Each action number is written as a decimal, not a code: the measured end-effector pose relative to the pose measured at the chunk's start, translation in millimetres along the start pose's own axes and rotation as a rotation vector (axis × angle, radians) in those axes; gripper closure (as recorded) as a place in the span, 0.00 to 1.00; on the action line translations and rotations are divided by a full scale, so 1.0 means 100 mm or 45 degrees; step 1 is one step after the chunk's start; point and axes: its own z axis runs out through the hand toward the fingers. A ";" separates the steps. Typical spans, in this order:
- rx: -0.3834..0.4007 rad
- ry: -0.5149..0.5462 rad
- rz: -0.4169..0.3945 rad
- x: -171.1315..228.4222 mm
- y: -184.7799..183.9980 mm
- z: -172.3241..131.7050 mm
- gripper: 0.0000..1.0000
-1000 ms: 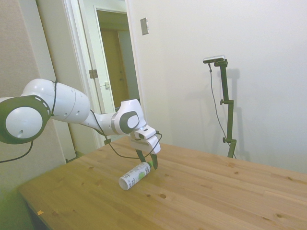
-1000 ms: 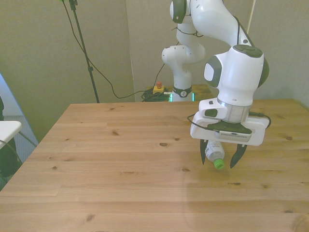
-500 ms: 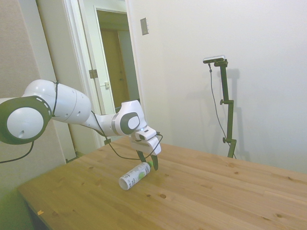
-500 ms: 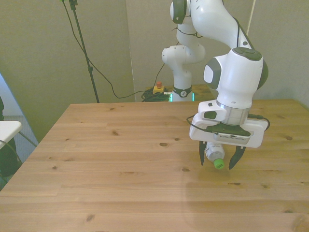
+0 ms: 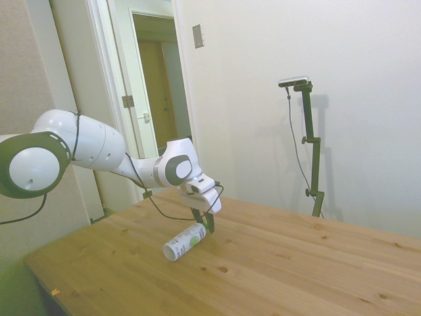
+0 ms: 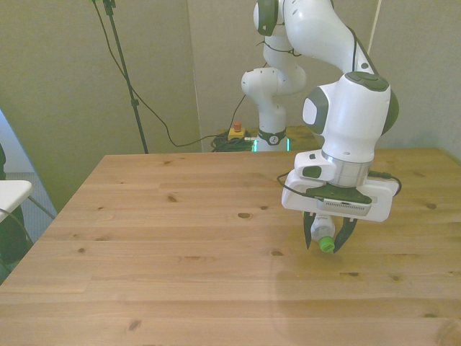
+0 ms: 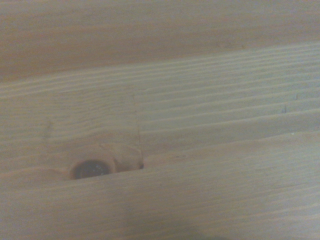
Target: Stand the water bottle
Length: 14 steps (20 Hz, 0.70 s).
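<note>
The water bottle (image 5: 185,241) lies on its side on the wooden table (image 5: 276,263), its green cap end under the gripper. In the front view the bottle (image 6: 323,232) points toward the camera, green cap foremost. My gripper (image 6: 328,241) is down over the cap end with both dark fingers closing around the neck and cap. In the side view the gripper (image 5: 208,226) hides the cap, and the white label with green marks shows. The wrist view holds only blurred wood grain with a dark knot (image 7: 90,169).
The tabletop runs past the bottom of the front view. A white object (image 6: 11,193) sits off the table at the front view's left. A doorway (image 5: 154,85) and wall stand behind the arm in the side view.
The fingers, spread on either side of the cap a second ago, are closing in on the bottle's cap end. The bottle still lies in the same place.
</note>
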 end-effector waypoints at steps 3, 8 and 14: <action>0.000 0.001 0.007 0.01 0.01 0.00 1.00; 0.005 -0.004 0.018 0.02 0.01 -0.01 1.00; 0.052 -0.008 0.050 0.07 0.00 -0.20 1.00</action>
